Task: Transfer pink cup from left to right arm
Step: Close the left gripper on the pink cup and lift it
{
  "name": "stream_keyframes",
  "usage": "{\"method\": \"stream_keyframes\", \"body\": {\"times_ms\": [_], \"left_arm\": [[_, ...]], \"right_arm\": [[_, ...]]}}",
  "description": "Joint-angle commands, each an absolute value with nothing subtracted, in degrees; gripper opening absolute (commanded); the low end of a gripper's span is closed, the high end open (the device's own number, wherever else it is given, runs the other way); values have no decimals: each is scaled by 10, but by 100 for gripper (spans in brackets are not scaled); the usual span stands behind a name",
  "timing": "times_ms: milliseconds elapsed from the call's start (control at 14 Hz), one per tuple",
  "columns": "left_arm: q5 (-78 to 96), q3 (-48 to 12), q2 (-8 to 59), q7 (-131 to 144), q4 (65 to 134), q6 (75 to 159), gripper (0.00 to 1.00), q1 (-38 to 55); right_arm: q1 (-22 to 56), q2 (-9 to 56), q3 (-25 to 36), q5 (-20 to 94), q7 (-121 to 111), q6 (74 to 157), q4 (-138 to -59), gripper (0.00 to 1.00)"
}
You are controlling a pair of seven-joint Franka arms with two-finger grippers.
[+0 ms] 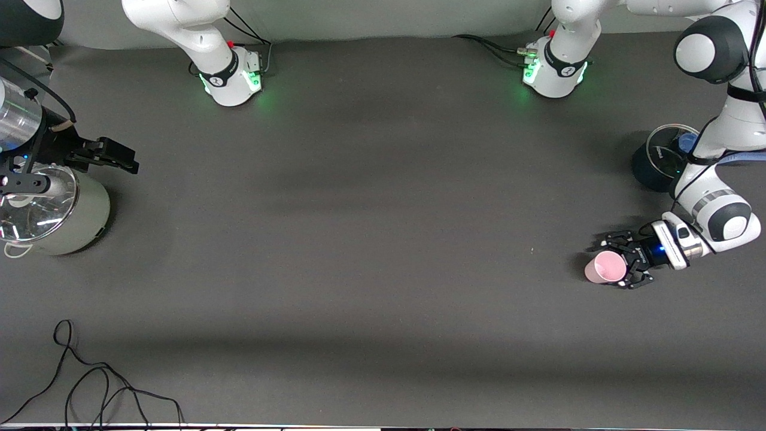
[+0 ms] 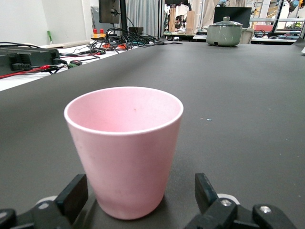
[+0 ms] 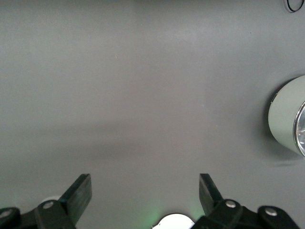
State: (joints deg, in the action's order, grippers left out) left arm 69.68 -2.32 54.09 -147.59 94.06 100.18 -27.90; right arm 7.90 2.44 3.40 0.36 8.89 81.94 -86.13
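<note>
White arms, black pincers, green-lit bases

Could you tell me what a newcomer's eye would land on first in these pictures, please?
The pink cup stands out first: it sits upright on the dark table at the left arm's end, between the open fingers of the left gripper, which do not touch it. Next comes the pale green pot with a glass lid at the right arm's end, where the right gripper waits open above the table beside it.
</note>
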Motion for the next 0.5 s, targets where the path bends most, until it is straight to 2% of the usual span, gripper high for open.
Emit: {"method": "stream_keyframes", "body": {"times_ms": [0,71,143,286,429], "left_arm": [[715,-18,535,-1486,950,1015,100,-272],[715,-18,534,-1486,950,1021,99,-271],[715,-18,534,-1487,950,1022,94,-271],[715,-18,533,-1487,950,1027,69,-271],[715,-18,531,-1486,950,1031,55,-271]], "right_arm": [[78,22,37,12,77,812,-859,100],[78,22,37,12,77,812,-859,100],[78,22,37,12,77,812,-859,100],[78,22,37,12,77,812,-859,100],[78,22,37,12,77,812,-859,100]]}}
